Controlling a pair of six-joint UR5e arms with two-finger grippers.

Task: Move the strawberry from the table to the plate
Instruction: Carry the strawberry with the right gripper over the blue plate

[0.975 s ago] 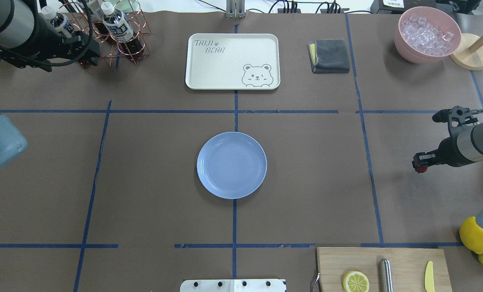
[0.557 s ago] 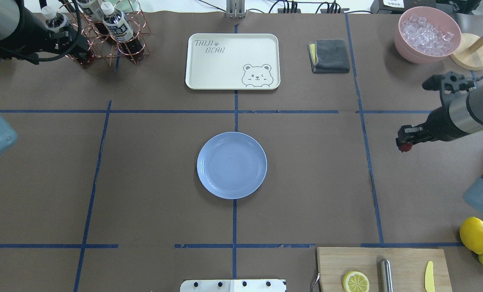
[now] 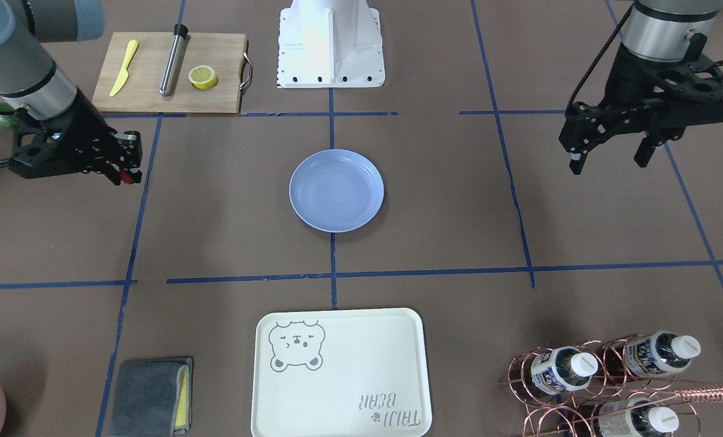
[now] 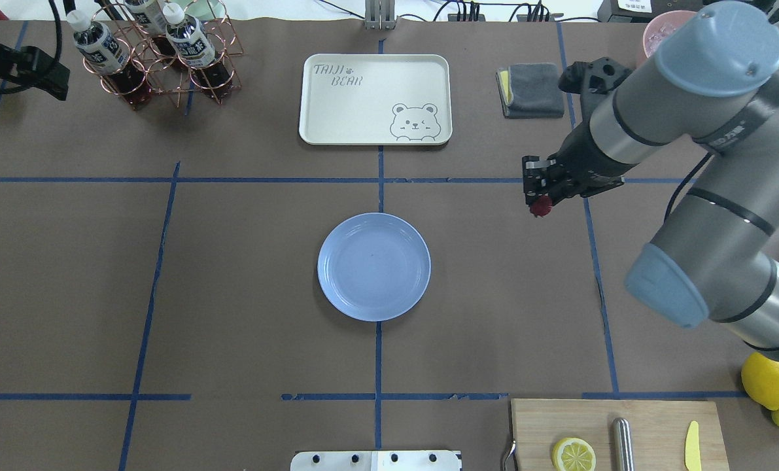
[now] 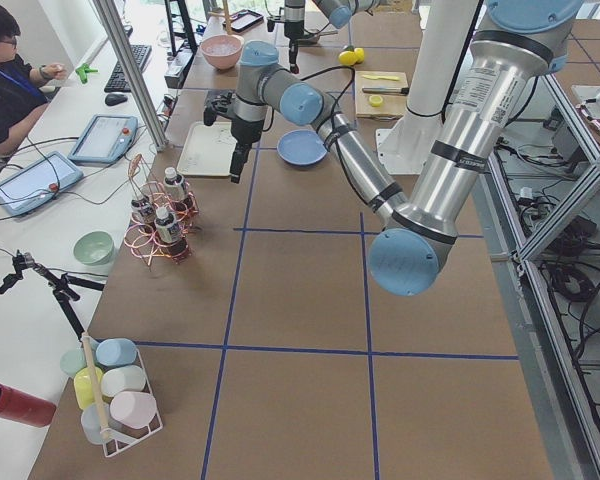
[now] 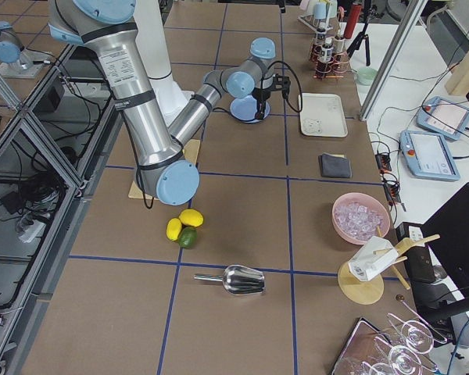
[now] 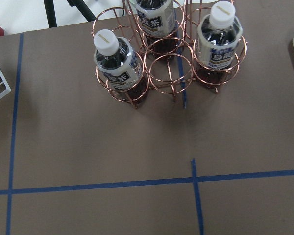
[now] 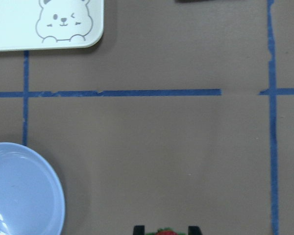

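— Item: strawberry. Location?
— Pinched in the right gripper, which is closed on it above the tabletop. Seen from overhead, at 2 o'clock from the plate, well apart.
— Item: left gripper. Condition?
— Jaws spread wide, empty, at the plate's 10 o'clock.

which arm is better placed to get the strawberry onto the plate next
Right. The right gripper is shut on the strawberry and nearer the plate; the left gripper is open, empty, off by the bottle rack.
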